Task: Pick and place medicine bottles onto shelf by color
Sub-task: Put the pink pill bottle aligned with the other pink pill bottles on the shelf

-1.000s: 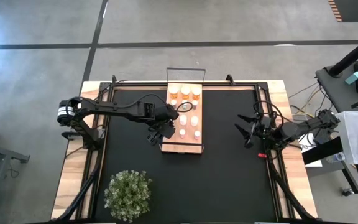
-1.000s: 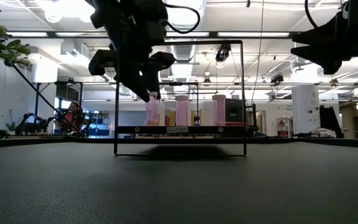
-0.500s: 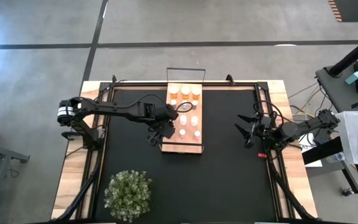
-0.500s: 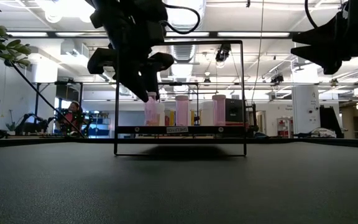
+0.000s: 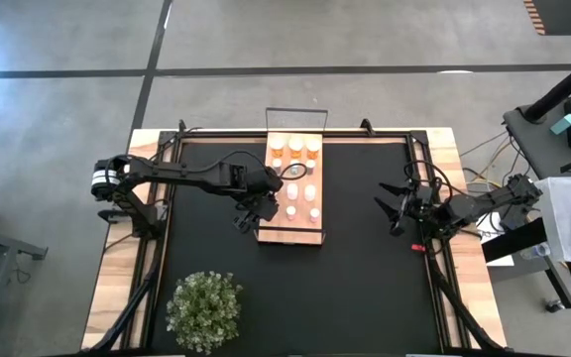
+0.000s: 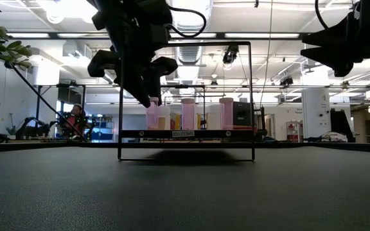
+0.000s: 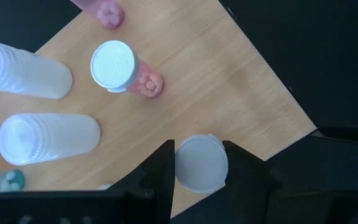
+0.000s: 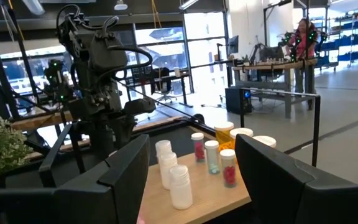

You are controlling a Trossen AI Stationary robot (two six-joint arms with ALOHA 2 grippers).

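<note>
Landmark = shelf (image 5: 291, 234). Low view, nearest the camera: bare black mat (image 6: 185, 192), then the shelf's wire frame with the left end effector (image 6: 148, 96) hanging at its left end, over the board. Only the left wrist view shows the grip: fingers clamped on a white-capped medicine bottle (image 7: 201, 163) above the shelf's near corner, other medicine bottles (image 7: 114, 65) standing further in on the board. High view alone gives the layout: orange bottles (image 5: 295, 147) along the shelf's far end, pale ones mid-board, plant (image 5: 204, 310) on the counter well off the near left corner. Right end effector (image 5: 395, 209) waits well right of the shelf, fingers apart
</note>
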